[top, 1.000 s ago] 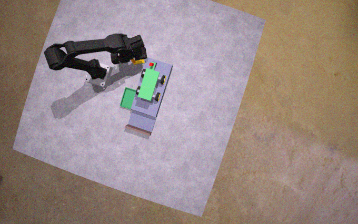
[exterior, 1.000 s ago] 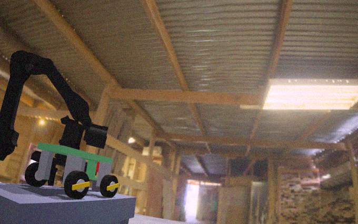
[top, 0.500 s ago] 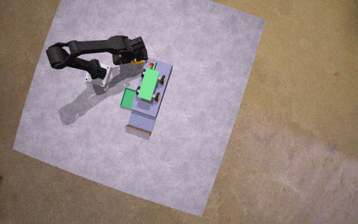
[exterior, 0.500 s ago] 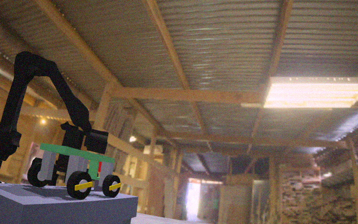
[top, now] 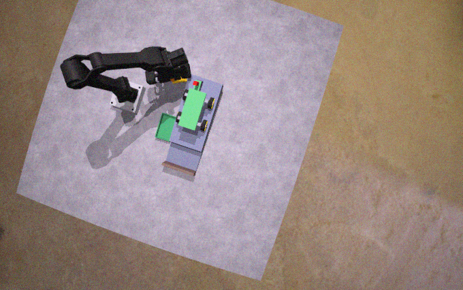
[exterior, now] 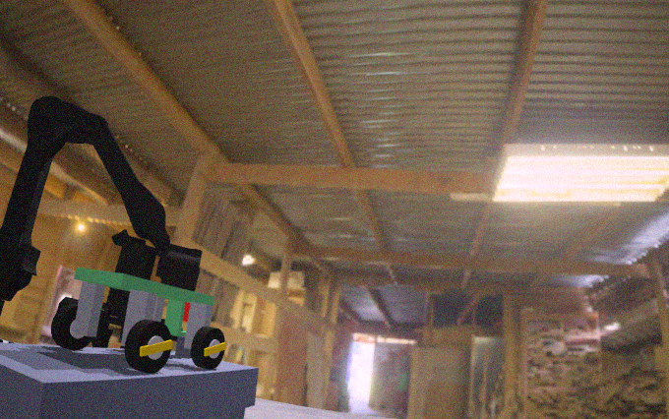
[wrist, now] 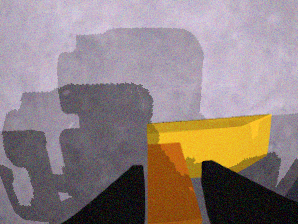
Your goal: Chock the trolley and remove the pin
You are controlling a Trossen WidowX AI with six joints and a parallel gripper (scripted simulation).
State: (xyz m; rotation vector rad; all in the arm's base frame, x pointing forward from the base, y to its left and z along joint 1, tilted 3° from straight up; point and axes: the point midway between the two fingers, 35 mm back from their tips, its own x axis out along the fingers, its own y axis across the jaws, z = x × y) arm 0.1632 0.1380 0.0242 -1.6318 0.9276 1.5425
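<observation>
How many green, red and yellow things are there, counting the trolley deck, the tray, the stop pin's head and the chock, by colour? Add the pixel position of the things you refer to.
Green: 2, the trolley deck (top: 192,109) (exterior: 143,285) and tray (top: 165,126)
Red: 1, the pin head (top: 195,82) (exterior: 186,312)
Yellow: 1, the chock (top: 179,80) (wrist: 215,145)
Total: 4

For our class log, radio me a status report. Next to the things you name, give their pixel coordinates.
Gripper (wrist: 172,173) partly open, fingers either side of the chock's orange handle (wrist: 172,192); grip unconfirmed. Stop pin (top: 195,82) (exterior: 186,312) in. Nothing obviously blocking.

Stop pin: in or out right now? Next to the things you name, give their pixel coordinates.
In: the stop pin's red head (top: 195,82) (exterior: 186,312) shows at the trolley's (top: 192,109) (exterior: 143,285) uphill end, and the green tray (top: 166,126) holds no pin.
</observation>
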